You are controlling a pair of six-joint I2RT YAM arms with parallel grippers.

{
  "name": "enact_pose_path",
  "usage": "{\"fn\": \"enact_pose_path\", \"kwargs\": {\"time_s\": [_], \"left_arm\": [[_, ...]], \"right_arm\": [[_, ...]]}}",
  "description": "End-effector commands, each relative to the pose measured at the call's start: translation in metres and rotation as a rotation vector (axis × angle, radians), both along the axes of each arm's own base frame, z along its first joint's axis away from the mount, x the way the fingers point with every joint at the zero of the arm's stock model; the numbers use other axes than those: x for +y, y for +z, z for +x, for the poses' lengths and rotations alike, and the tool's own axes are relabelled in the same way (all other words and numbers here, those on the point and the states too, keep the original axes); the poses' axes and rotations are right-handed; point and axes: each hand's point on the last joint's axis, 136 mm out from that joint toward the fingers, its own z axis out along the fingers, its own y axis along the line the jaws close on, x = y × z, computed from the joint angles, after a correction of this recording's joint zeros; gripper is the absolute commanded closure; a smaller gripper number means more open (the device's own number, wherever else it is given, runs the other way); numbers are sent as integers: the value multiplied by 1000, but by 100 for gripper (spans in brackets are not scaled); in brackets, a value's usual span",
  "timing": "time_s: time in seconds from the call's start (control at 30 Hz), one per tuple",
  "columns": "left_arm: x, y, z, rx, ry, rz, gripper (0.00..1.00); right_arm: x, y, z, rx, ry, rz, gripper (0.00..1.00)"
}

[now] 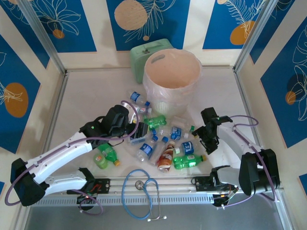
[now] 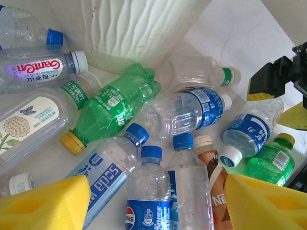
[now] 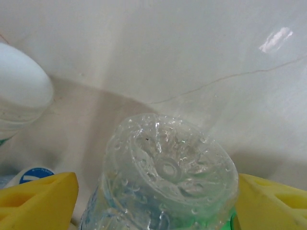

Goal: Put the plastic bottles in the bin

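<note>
While both arms reach in from the near edge, the plastic bottles (image 1: 158, 141) lie in a loose heap on the white table (image 1: 86, 96), just in front of the bin (image 1: 165, 98). The bin stands upright at mid-table with its bag liner folded over the rim. A mint-green box (image 1: 146, 52) sits behind it, touching or nearly so.

Left gripper (image 1: 139, 135): over the left side of the heap. In the left wrist view (image 2: 153, 211) its 2 yellow fingers (image 2: 43, 206) stand well apart. Several blue-capped bottles and 1 brown-labelled bottle (image 2: 218, 191) lie in the span between them, and nothing is clamped. Further up that view, a green bottle with a yellow cap (image 2: 115, 108) lies on its side with its base just beside the bin's ribbed wall (image 2: 134, 28).

Right gripper (image 1: 197, 139): at the right edge of the heap. In its own wrist view (image 3: 158, 211) the pads are apart on either side of a clear bottle (image 3: 168, 177), seen base-on. A slim gap shows at the left pad (image 3: 38, 201), and the right pad sits at the bottle's edge.

Other notes:
- 2 green bottles lie apart, left of the heap.
- A blue stethoscope (image 1: 141, 191) lies coiled near the arm bases.
</note>
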Motion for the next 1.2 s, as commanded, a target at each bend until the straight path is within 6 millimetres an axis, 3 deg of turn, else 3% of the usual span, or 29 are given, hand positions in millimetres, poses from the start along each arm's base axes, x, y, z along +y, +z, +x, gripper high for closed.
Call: {"fn": "enact_pose_path", "kwargs": {"time_s": [0.0,0.7,0.93,1.17], "left_arm": [[-4,-3,-4,7,-18,-4,26],[-2,-4,-5,1,-17,6,27],[-1,-2,-3,-7,-14,8,27],[-1,1,-3,-16,-12,4,27]], "right_arm": [[-3,-4,2,2,-30,1,18],[-12,-24,19,10,-60,-7,23],[-16,-13,23,-12,-60,-14,29],[-21,16,23,-79,-53,-15,32]]}}
